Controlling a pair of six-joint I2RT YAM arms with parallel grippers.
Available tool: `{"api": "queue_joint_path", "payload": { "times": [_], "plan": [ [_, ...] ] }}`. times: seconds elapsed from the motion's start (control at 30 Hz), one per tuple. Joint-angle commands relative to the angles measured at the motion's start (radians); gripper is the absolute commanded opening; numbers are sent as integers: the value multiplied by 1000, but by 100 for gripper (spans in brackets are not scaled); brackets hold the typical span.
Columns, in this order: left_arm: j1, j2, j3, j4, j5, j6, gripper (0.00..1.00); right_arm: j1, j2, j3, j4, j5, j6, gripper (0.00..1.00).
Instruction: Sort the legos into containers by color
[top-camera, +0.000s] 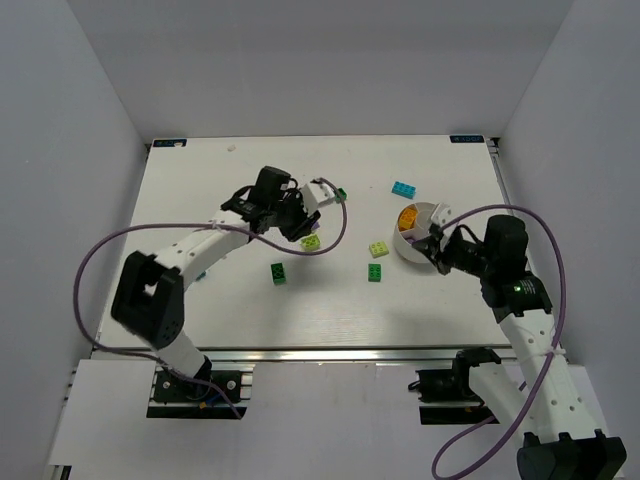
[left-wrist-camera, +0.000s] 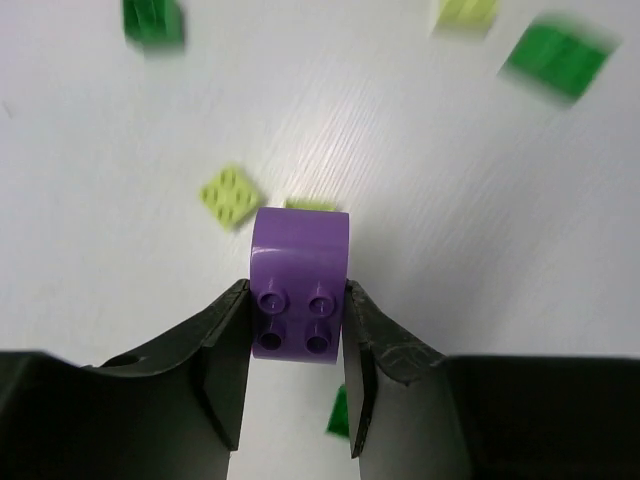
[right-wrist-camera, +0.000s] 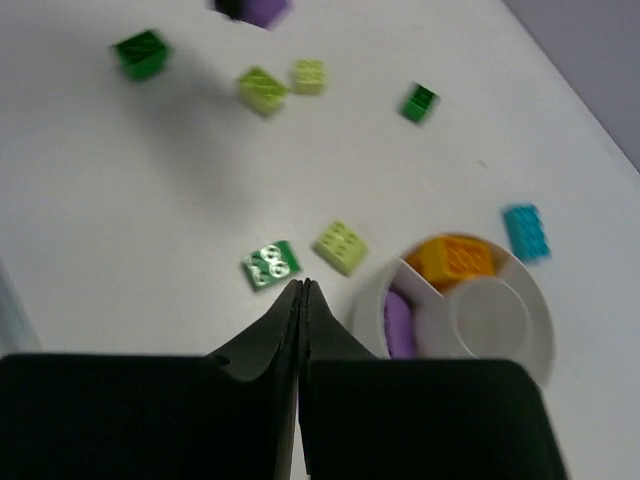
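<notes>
a purple brick (left-wrist-camera: 300, 262) is clamped between the jaws of the left gripper (left-wrist-camera: 297, 318), over the left half of the table (left-wrist-camera: 420, 200), well apart from the divided white bowl (right-wrist-camera: 545, 345). the right gripper (right-wrist-camera: 302, 292) is fully closed on nothing, just beside that bowl. the transport step is judged in hand. next, the brick is to be carried to the compartment holding a purple piece (right-wrist-camera: 398, 322) and released there.
</notes>
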Motion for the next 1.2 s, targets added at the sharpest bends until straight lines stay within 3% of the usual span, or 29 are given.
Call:
{"api": "queue_joint_path", "payload": {
  "times": [0.0,0.03,0.07,0.1,0.13,0.17,0.23,0.27,0.33,0.43,0.53,0.57,0.6,0.67,0.73,0.83,0.93,1.17],
  "plan": [
    [-24,-180,-94,236,294,-163,10,-23,9,26,245,383,289,0],
    [-24,-199,-136,406,466,-241,10,-27,17,37,265,504,391,0],
    [-24,-223,-179,527,524,-318,10,-36,21,44,271,533,421,0],
    [-34,-231,-276,664,552,-411,10,-46,30,54,274,553,437,0],
    [-44,-228,-326,966,587,-497,10,-51,31,63,282,582,482,0],
    [-44,-216,-374,1118,612,-685,9,-62,32,69,282,591,493,0],
    [-68,-141,-438,1483,603,-829,10,-80,38,86,270,593,513,0],
    [-68,-103,-432,1556,600,-945,10,-82,38,97,268,590,521,0],
    [-102,12,-373,1700,571,-1027,9,-97,43,115,256,580,530,0],
    [-143,135,-275,1769,504,-1102,6,-111,58,172,219,570,559,0],
    [-200,204,-196,1741,430,-1081,6,-119,77,238,168,507,575,0],
    [-221,215,-181,1718,422,-1038,7,-128,89,265,98,438,578,27],
    [-231,223,-166,1656,408,-1007,7,-131,128,332,48,385,576,44],
    [-240,222,-144,1571,398,-883,7,-134,184,409,-67,210,564,65],
    [-267,206,-145,1444,369,-782,8,-132,268,487,-210,70,555,73],
    [-295,168,-152,1306,329,-610,10,-134,353,515,-296,-42,591,72],
    [-320,143,-144,1214,283,-474,10,-136,386,505,-300,-53,651,60],
    [-360,128,-103,1123,178,-366,12,-129,440,486,-343,-56,668,55]
  ]
}}
